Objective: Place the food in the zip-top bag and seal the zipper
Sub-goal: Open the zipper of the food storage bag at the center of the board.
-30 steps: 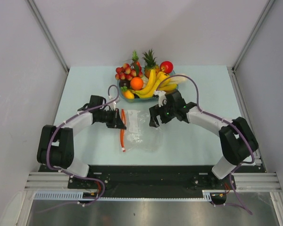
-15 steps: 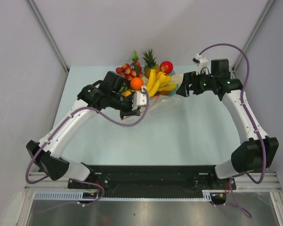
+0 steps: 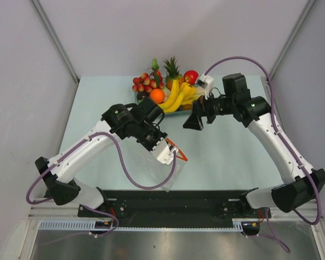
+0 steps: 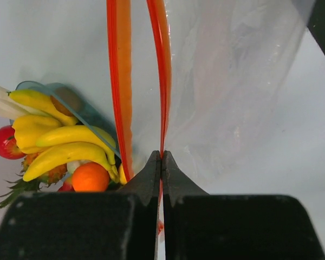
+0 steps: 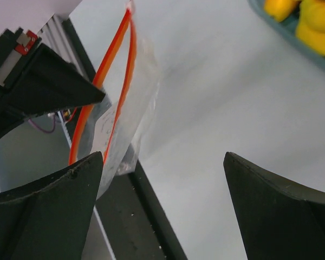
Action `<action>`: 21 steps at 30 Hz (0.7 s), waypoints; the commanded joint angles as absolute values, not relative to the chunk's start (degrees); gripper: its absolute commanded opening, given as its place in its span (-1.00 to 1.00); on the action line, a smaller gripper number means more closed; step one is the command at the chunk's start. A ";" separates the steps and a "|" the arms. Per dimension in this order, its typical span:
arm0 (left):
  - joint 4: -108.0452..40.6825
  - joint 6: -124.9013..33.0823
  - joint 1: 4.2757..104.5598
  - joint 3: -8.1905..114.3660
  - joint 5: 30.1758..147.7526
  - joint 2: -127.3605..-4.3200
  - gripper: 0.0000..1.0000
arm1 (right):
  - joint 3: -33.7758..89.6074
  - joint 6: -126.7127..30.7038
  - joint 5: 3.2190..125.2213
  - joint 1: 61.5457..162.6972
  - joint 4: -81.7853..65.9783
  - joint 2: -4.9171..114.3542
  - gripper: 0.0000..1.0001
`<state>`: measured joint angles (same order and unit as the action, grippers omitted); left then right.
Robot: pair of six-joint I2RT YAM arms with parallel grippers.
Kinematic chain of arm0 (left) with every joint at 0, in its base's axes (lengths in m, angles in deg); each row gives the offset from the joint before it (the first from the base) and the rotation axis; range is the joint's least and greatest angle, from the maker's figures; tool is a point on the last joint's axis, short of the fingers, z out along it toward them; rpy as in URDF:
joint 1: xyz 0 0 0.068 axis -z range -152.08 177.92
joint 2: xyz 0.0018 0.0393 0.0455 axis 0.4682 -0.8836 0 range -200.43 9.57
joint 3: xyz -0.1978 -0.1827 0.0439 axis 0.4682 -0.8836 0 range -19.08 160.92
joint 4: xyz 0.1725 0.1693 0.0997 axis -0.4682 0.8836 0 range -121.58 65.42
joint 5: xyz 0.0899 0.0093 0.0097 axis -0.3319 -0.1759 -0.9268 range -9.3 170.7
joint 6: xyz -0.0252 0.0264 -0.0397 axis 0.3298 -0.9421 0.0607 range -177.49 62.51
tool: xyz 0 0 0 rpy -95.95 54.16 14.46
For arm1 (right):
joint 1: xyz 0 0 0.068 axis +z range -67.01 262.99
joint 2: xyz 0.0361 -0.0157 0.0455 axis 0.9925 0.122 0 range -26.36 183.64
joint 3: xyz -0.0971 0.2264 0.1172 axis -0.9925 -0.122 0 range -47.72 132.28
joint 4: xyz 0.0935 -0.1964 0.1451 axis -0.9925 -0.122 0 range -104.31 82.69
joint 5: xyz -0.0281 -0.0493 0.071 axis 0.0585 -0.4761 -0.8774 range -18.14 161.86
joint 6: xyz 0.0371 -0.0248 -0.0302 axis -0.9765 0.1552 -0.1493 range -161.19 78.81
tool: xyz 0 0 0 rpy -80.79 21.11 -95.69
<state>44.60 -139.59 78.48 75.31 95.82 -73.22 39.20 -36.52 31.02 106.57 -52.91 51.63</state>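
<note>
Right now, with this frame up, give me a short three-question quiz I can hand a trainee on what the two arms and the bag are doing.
1. True or false: the left tool is shut on the zipper of the zip-top bag.
2. Pick one: the right tool is A) open and empty, B) shut on the zip-top bag, C) shut on the zipper.
3. Fill in: the zipper's two strips are ____ (joined or apart).
Key: 1 true; 2 A; 3 apart.
</note>
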 commanded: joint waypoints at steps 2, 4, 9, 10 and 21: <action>48.14 -145.55 80.47 74.61 93.19 -71.47 -1.00 | 37.01 -40.04 28.10 112.60 -50.38 53.00 0.94; 47.61 -146.08 81.00 74.17 92.92 -71.82 -1.00 | 37.27 -40.92 27.65 113.92 -48.98 54.92 0.90; 45.95 -147.05 81.27 73.47 93.53 -71.74 -1.00 | 36.92 -42.60 29.67 118.40 -46.51 58.18 0.74; 45.33 -147.14 81.35 72.77 93.71 -70.95 -1.00 | 36.92 -42.51 29.93 118.76 -46.33 58.88 0.70; 41.99 -144.51 81.53 67.15 94.67 -65.50 -0.99 | 35.07 -39.10 33.01 122.98 -46.77 64.61 -0.65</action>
<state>43.58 -145.02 81.09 68.75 92.87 -69.59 35.35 -41.66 31.76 121.47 -47.36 65.25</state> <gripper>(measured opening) 0.005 0.369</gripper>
